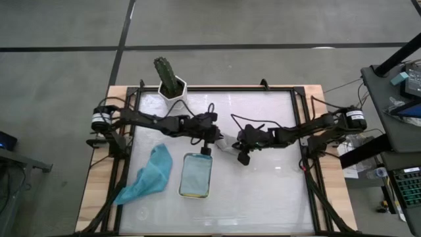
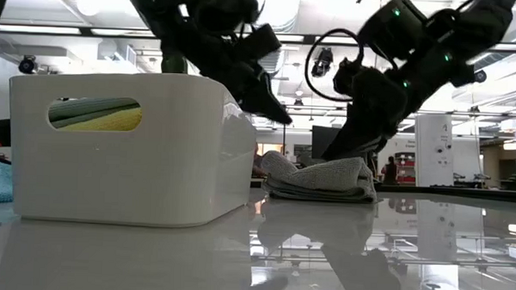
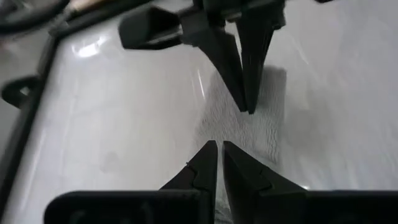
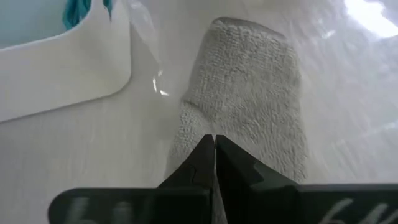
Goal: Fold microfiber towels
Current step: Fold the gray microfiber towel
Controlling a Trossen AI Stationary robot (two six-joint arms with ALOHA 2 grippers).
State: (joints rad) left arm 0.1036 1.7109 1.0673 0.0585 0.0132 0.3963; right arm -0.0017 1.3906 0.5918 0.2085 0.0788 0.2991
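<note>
The grey towel [image 4: 249, 93] lies folded on the table [image 1: 263, 191] beside the white tray [image 2: 111, 157]. Both pincers, left [image 3: 214, 152] and right [image 4: 214, 146], are pinched shut over it. If one snags, the fold could pull open.

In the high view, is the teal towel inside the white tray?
No, the teal towel lies loose on the table to the left of the tray, outside its rim.
</note>
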